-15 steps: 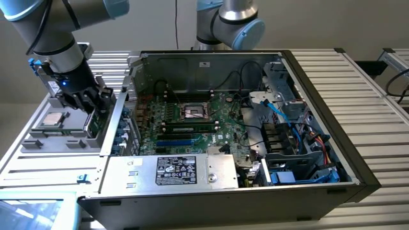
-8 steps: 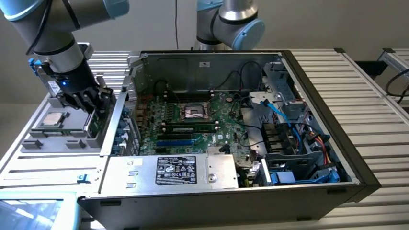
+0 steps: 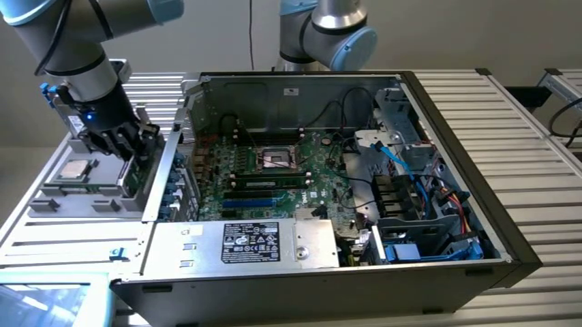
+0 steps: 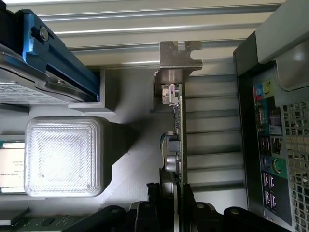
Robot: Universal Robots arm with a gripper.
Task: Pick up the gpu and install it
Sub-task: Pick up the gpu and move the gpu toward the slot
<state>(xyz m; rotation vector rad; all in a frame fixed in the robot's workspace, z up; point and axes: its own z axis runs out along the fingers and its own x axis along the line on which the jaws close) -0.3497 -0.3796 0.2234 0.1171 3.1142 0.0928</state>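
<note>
The gpu (image 4: 179, 137) stands on edge in a slot of the grey parts tray (image 3: 54, 204), its silver end bracket (image 4: 179, 57) at the far end. In the exterior view it is a thin green card (image 3: 135, 178) at the tray's edge nearest the computer case. My gripper (image 3: 125, 146) hangs straight above it, at the exterior view's left. In the wrist view my gripper (image 4: 170, 192) has a black finger pressed against each face of the card's near end. The gripper is shut on the gpu, which still sits down in its slot.
The open computer case (image 3: 437, 95) lies to the exterior view's right, with motherboard (image 3: 272, 170) and power supply (image 3: 264, 242) inside. Its rear port panel (image 4: 270, 145) is close beside the card. A processor (image 3: 73, 170) and a blue-railed drive (image 4: 53, 58) share the tray. A second arm (image 3: 328, 34) stands behind the case.
</note>
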